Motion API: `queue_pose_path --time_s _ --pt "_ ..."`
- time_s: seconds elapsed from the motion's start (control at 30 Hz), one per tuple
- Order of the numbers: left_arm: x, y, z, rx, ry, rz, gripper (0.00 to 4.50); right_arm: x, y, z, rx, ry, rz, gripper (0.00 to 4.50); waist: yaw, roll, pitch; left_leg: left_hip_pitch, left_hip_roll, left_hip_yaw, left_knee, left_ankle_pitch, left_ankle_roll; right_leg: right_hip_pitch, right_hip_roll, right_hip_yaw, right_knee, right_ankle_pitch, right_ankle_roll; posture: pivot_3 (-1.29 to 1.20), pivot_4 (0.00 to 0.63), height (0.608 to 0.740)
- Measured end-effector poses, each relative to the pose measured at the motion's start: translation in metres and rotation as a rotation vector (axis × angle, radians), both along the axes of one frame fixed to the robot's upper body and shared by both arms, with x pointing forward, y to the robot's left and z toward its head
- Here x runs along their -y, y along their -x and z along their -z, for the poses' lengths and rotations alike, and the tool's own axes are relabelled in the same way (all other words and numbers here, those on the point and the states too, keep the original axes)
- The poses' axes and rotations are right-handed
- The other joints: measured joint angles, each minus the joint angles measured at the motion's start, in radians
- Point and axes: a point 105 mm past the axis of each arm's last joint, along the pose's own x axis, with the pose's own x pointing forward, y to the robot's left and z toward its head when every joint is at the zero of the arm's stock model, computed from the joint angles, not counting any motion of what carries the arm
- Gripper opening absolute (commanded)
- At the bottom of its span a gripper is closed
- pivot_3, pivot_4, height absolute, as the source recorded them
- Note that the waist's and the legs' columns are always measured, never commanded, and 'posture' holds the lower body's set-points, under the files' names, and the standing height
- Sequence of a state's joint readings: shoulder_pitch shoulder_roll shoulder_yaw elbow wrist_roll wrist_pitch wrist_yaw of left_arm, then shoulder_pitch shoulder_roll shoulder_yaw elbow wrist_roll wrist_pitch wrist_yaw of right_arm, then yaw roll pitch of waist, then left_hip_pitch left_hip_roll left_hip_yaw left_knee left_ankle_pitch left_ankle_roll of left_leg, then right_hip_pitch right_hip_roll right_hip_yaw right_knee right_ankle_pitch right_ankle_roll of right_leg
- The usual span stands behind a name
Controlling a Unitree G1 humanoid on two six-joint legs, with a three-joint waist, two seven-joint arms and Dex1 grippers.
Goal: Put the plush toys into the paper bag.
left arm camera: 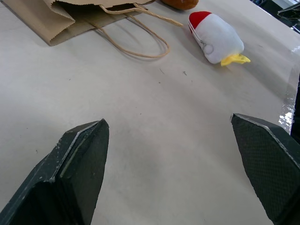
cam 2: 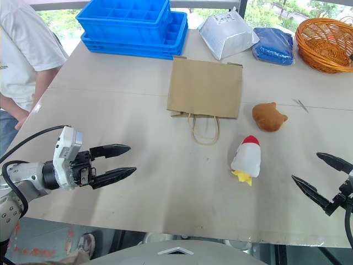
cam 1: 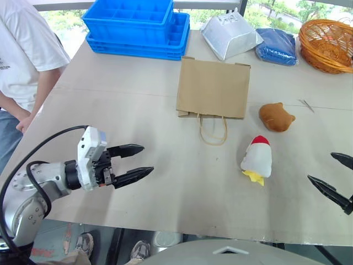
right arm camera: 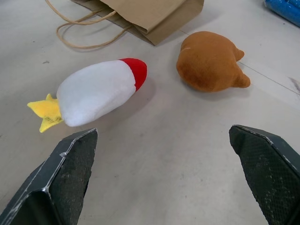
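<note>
The brown paper bag (cam 1: 213, 88) lies flat mid-table, its cord handles (cam 1: 213, 130) toward me. To its right rests the brown plush toy (cam 1: 276, 117). The white chicken plush toy (cam 1: 257, 159) with red comb and yellow feet lies on its side just in front of that. My left gripper (cam 1: 138, 161) hovers open and empty over the near left of the table, well left of the toys. At the near right edge my right gripper (cam 1: 337, 176) is open and empty, a short way right of the chicken (right arm camera: 96, 91) and the brown toy (right arm camera: 208, 61).
Stacked blue crates (cam 1: 138, 25) stand at the back. A white plastic bag (cam 1: 230, 34), a blue bag (cam 1: 277, 45) and a wicker basket (cam 1: 328, 44) line the back right. A person in a white shirt (cam 1: 25, 49) stands at the table's left side.
</note>
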State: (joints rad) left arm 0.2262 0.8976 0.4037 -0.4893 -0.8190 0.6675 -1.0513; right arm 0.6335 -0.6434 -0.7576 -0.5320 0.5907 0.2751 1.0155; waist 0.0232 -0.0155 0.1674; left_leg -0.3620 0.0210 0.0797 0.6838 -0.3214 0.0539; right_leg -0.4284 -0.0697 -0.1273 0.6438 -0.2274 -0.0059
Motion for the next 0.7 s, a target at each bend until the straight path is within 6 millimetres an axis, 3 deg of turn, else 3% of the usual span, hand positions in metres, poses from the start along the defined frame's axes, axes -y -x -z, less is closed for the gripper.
queue_pose_path --time_s 0.07,0.23,0.43,0.53,0.7 --pt "0.000 0.000 0.000 0.001 -0.001 0.001 4.49 0.000 0.001 0.000 0.001 0.002 -0.001 4.45 0.000 0.000 0.000 0.000 0.000 0.000 0.000 0.000 0.000 0.000 0.000 0.000 0.000 0.000 -0.001 0.00 0.150 0.740" --pt "0.020 -0.035 -0.036 0.212 0.030 -0.025 4.49 -0.012 -0.001 0.006 0.016 -0.033 -0.010 4.45 0.018 0.001 -0.001 0.000 0.000 0.000 0.001 0.000 0.000 0.001 0.000 0.001 0.000 0.003 -0.004 0.00 0.150 0.740" --pt "0.043 -0.048 -0.036 0.276 -0.059 0.051 4.49 -0.030 -0.003 -0.002 0.048 -0.052 -0.069 4.45 0.016 0.002 -0.002 0.001 0.000 0.001 0.001 0.000 0.000 0.001 0.002 0.002 0.001 0.003 -0.005 0.00 0.150 0.740" --pt "0.057 -0.057 -0.038 0.338 -0.225 0.168 4.49 -0.056 0.006 -0.012 0.046 -0.085 -0.184 4.45 0.019 0.002 -0.002 0.001 0.000 0.000 0.001 0.000 0.000 0.001 0.003 0.002 0.001 0.003 -0.004 0.00 0.150 0.740" --pt "0.089 -0.081 -0.025 0.481 -0.354 0.359 4.49 -0.076 0.019 -0.017 0.056 -0.103 -0.234 4.45 0.019 0.003 -0.003 0.002 -0.001 0.000 0.002 0.000 0.000 0.003 0.004 0.003 0.000 0.003 -0.004 0.00 0.150 0.740"
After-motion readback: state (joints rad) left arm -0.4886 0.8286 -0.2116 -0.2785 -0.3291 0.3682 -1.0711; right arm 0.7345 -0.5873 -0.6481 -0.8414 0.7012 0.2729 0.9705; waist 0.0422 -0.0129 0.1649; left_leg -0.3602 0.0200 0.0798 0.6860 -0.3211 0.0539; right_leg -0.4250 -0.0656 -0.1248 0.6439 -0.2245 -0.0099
